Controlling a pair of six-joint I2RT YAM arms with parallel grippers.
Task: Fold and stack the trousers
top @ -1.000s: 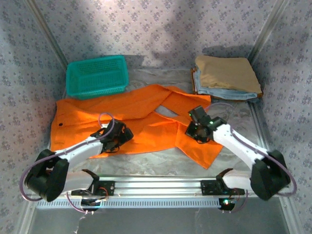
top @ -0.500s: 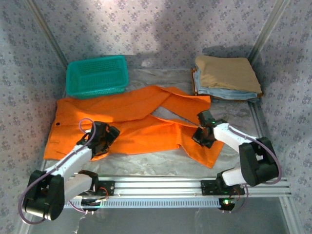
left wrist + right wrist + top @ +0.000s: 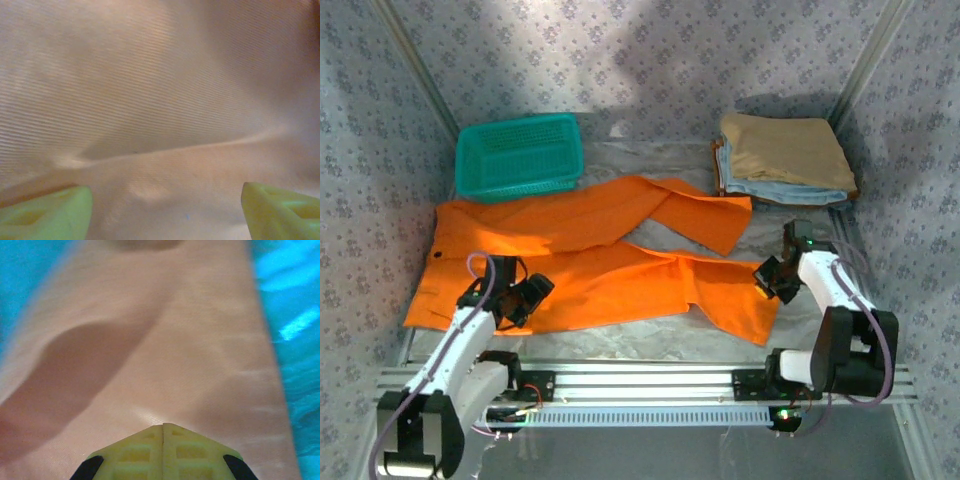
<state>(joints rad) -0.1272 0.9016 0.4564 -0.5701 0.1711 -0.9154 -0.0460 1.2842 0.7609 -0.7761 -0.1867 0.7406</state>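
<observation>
Two grippers are at the trousers (image 3: pixel 610 270), one at each end of the near leg. The left gripper (image 3: pixel 532 290) sits low over the cloth near its near edge. In its wrist view the left gripper (image 3: pixel 165 210) is spread wide, and only the two green fingertips (image 3: pixel 47 212) show, cut off at the bottom corners, with a raised crease in the orange cloth running just ahead of them. Whether the tips touch the cloth is hard to tell. The right gripper (image 3: pixel 772 276) is at the right-hand hem. In its wrist view the right gripper (image 3: pixel 163 427) is pressed together on the trousers (image 3: pixel 150 340), which stretch away from the tips as a strip, with a dark, blurred shadow to the left of the fingers.

From above, the trousers lie spread out, one leg crossing beyond the other, far side from both grippers. Bare table (image 3: pixel 650 335) lies between the near hem and the rail (image 3: pixel 640 385), and more bare surface lies beyond the right gripper.

One teal basket (image 3: pixel 520 155) stands beyond the left gripper, just past the cloth. One stack stands beyond the right gripper: one tan folded garment (image 3: pixel 785 148) on light blue folded garments (image 3: pixel 770 190), whose count is hidden beneath it.
</observation>
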